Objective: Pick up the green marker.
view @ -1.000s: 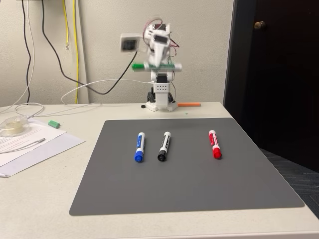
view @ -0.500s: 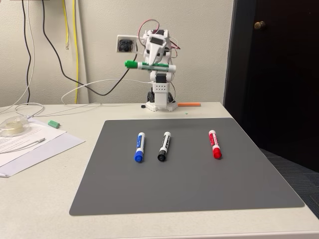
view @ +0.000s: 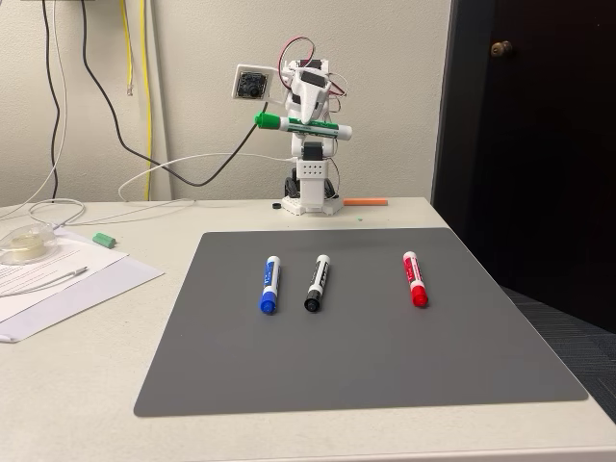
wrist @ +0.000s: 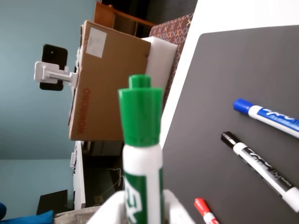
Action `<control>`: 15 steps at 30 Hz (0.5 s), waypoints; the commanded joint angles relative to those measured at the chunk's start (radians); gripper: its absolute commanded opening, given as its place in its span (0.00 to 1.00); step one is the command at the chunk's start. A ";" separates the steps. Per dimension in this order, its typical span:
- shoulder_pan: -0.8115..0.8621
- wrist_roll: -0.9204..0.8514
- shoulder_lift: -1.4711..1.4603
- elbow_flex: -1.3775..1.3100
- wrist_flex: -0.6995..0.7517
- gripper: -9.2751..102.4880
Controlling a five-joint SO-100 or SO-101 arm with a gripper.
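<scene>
High above the back of the table, my gripper (view: 306,123) is shut on the green marker (view: 300,124), which lies roughly level with its green cap pointing left in the fixed view. In the wrist view the green marker (wrist: 141,154) stands straight up from between my white fingers (wrist: 174,205), cap uppermost. Below on the grey mat (view: 356,356) lie the blue marker (view: 269,283), the black marker (view: 317,282) and the red marker (view: 415,278).
An orange pen (view: 366,202) lies beside the arm's base (view: 310,197). Papers (view: 58,279), a tape roll (view: 24,245), a small green piece (view: 104,239) and cables sit at the left. A dark door (view: 529,144) stands at the right.
The raised arm has swung slightly, carrying the green marker a little to the right and tilting it; the markers on the mat have stayed put.
</scene>
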 commanded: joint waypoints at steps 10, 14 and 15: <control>-0.003 0.014 0.063 0.043 -0.028 0.12; -0.003 0.018 0.064 0.043 -0.026 0.12; -0.003 0.020 0.066 0.043 -0.025 0.12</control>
